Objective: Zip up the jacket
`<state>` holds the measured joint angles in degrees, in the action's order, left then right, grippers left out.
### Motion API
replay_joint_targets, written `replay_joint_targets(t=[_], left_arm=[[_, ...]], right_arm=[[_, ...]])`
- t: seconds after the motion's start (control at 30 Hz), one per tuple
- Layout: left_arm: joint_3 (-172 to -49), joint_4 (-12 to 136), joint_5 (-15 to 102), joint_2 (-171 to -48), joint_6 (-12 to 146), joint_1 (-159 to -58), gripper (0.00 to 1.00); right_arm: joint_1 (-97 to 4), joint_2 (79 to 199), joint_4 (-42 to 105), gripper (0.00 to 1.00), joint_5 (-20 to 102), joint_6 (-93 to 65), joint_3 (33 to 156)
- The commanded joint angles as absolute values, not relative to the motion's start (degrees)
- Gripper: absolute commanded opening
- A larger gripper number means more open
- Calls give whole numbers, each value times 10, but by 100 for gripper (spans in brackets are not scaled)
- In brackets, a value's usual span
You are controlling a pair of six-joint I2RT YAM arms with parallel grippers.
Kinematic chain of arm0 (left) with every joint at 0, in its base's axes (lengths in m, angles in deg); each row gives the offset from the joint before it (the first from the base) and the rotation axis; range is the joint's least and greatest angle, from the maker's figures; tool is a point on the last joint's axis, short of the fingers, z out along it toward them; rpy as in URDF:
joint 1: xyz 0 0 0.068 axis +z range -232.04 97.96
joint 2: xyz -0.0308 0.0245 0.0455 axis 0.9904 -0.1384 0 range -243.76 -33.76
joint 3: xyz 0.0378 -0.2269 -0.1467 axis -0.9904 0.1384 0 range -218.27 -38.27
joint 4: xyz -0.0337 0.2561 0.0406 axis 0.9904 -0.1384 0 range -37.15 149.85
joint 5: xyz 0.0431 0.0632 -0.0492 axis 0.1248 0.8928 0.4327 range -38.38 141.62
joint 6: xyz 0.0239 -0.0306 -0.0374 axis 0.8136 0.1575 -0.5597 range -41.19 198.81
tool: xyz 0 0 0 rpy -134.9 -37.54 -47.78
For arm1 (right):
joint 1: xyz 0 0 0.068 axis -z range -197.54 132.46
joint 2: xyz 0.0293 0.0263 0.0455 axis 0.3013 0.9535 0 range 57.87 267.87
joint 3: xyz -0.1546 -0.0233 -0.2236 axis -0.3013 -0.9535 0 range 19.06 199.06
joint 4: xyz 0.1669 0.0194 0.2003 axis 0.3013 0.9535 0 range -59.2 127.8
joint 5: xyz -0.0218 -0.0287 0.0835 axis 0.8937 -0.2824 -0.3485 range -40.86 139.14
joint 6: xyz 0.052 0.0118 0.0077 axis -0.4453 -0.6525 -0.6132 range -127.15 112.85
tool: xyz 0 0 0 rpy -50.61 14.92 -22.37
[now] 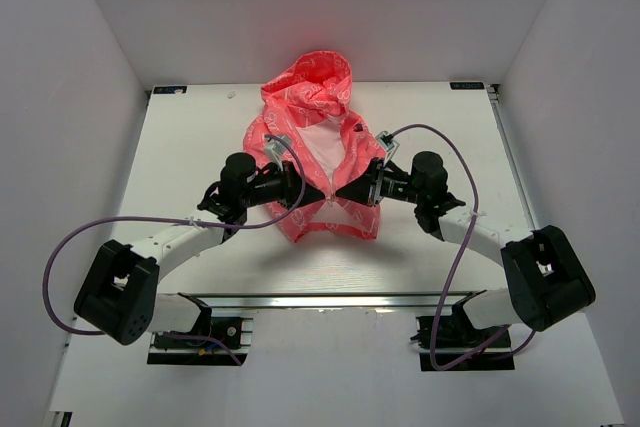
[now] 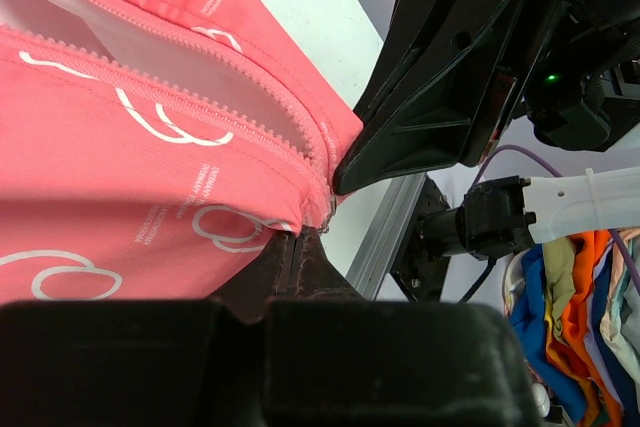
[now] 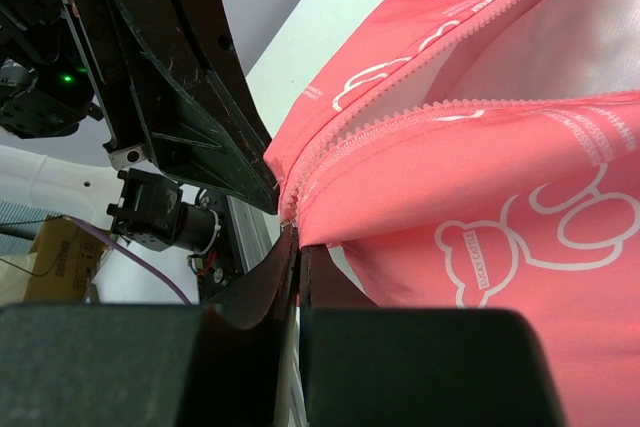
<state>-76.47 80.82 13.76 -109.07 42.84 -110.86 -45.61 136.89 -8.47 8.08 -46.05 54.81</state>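
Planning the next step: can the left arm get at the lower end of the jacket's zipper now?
Probably yes. The left claw, shut, sits at the hem of the jacket, its tip by the zipper's lower end, with nothing between. The right claw crowds the same spot, though.

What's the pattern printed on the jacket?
White outlined bear-like shapes on the coral-pink jacket, clearest in the right wrist view.

Hood end on table (image 1: 200, 147), hem end held up off it, ctr-far: jacket (image 1: 322, 147), hood (image 1: 312, 77) twd far edge, hem twd arm bases. L gripper (image 1: 302, 190) left of zip (image 1: 320, 195), R gripper (image 1: 338, 190) right, tips facing near hem.
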Motion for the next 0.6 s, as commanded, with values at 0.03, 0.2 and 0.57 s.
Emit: replay_joint_targets(t=[0.03, 0.2, 0.57], left_arm=[[-762, 827, 125, -1082, 429, -1109, 0], [-759, 841, 113, -1074, 425, -1109, 0], [-756, 843, 115, -1066, 426, -1109, 0]], right_arm=[[-456, 1365, -130, 0, 55, -470, 546], [-454, 1360, -110, 0, 48, -454, 543], [-453, 1349, -86, 0, 39, -441, 544]])
